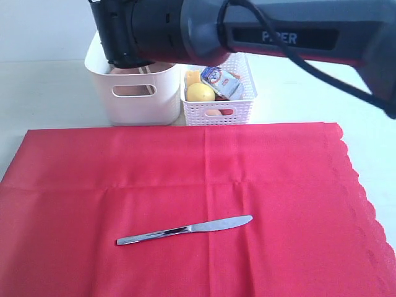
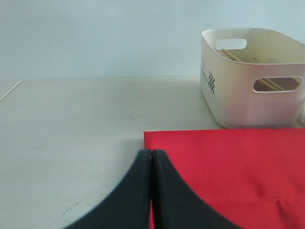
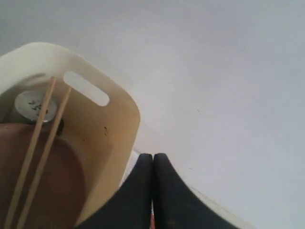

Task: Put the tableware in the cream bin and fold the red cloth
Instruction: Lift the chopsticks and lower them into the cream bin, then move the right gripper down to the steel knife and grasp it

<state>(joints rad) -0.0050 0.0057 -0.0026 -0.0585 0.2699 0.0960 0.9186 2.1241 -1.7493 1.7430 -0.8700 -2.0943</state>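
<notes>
Exterior view: metal knife (image 1: 185, 230) lying flat on the red cloth (image 1: 93, 185), a little to the near side of the cloth's middle, blade toward the right, handle toward the left, open fabric on every side of it. Cloth spread flat with a faint centre crease. Straight far edge just in front of both containers. Scalloped edge down the right, pale table (image 1: 371, 124) bare beyond it. Left edge slanting out of frame at the lower left, more bare table past it.

Behind the far edge, cream bin (image 1: 133, 108) on the left, white lattice basket (image 1: 219, 111) just beside it on the right. In the basket: a lemon (image 1: 200, 93), a small milk carton (image 1: 223, 81), other food partly hidden. Right arm (image 1: 278, 31) reaching across the top of frame from the right, dark wrist over the bin's opening and hiding the inside.

Right wrist view: right gripper (image 3: 152, 160) clenched, fingers pressed together on nothing, near the bin's rim by a rounded corner. Inside the bin: pair of wooden chopsticks (image 3: 43, 138) leaning up toward a handle cut-out, steel cup (image 3: 31, 107) behind them, brown plate (image 3: 52, 186) beneath.

Left wrist view: left gripper (image 2: 151, 155) likewise closed and empty, raised well above the table, short of the cloth's far corner, well apart from the bin. Wide bare tabletop on that side.
</notes>
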